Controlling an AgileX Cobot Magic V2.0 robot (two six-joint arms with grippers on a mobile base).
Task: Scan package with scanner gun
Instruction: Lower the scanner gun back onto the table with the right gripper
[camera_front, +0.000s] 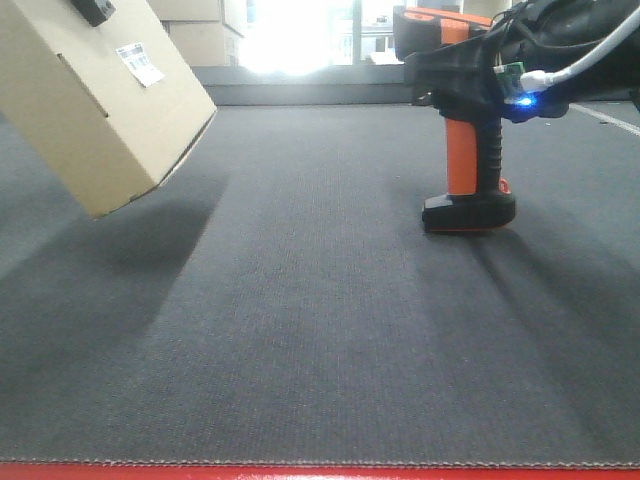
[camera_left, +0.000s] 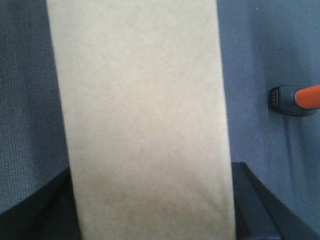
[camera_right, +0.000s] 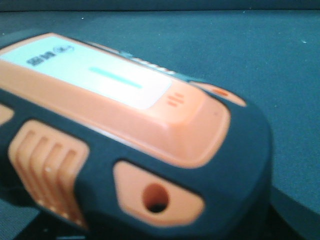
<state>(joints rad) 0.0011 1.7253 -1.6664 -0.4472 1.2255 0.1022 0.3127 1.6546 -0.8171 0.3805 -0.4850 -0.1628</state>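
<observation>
Left end effector (camera_left: 150, 215) pinching tilted, raised package (camera_front: 90, 100), right end effector (camera_front: 505, 60) at head of upright scanner gun (camera_front: 470, 150), grip unclear

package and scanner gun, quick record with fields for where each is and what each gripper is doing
package: off the mat, tilted, label on its upper face
left gripper: closed on package sides
scanner gun: upright, base seems to rest on the mat
right gripper: at scanner head, grip not visible
</observation>
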